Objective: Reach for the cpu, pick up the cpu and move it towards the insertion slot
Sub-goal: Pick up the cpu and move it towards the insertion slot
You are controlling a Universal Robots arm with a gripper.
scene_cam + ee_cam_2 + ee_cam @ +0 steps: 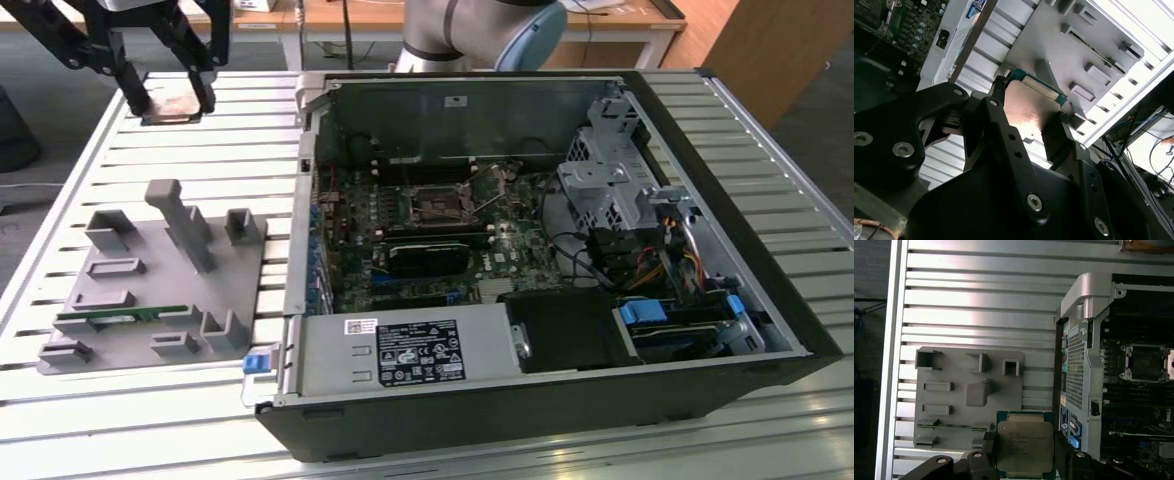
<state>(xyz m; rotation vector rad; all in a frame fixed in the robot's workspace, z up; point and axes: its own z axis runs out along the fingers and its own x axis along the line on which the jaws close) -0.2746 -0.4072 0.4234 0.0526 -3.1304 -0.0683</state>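
The cpu [171, 107] is a flat square chip with a silver-grey top, and my gripper [171, 101] is shut on it, one black finger on each side. In the exterior view it hangs high above the slatted table at the back left, well away from the open computer case. In the first wrist view the cpu [1025, 445] sits between the fingers [1065, 457], above the grey fixture plate. The second wrist view shows the cpu's [1029, 112] underside. The insertion slot [437, 203], a square socket with a metal frame, lies on the motherboard inside the case; it appears again as the insertion slot [1146, 362].
A grey fixture plate [147, 290] with raised holders lies on the table [200, 420], a green memory stick [114, 317] in one holder. The open case wall [310, 190] stands between plate and motherboard. A silver-grey labelled block [414, 350] sits at the case front.
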